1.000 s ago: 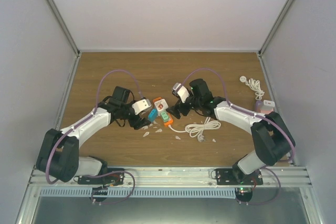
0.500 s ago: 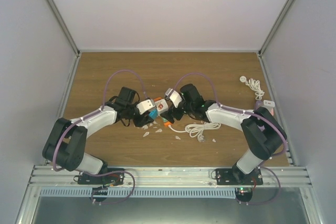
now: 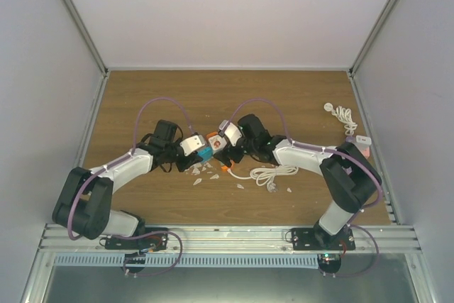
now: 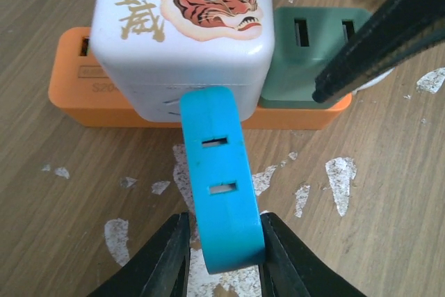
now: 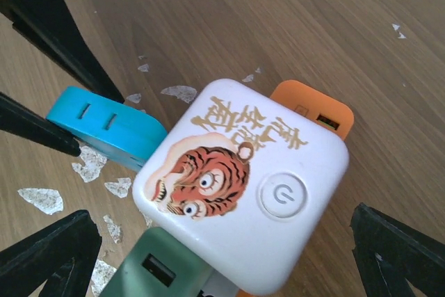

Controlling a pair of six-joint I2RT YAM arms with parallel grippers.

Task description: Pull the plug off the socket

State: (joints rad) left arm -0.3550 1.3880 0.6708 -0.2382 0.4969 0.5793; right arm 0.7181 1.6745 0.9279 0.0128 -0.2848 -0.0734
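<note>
The left fingers (image 4: 170, 262) pinch the blue plug (image 4: 221, 186) by its outer end, while its inner end sits in the white tiger-print socket cube (image 4: 184, 39). The right gripper (image 5: 222, 248) is spread wide astride that cube, gripping nothing. A pull now would likely drag the unbraced cube along, together with the orange adapter (image 4: 76, 88) and green adapter (image 4: 306, 53) against it. The shallow pinch could also slip off.

My right gripper (image 5: 222, 219) gapes wide either side of the white tiger-print socket cube (image 5: 236, 186); a blue plug (image 5: 104, 126) juts from its left side.
</note>
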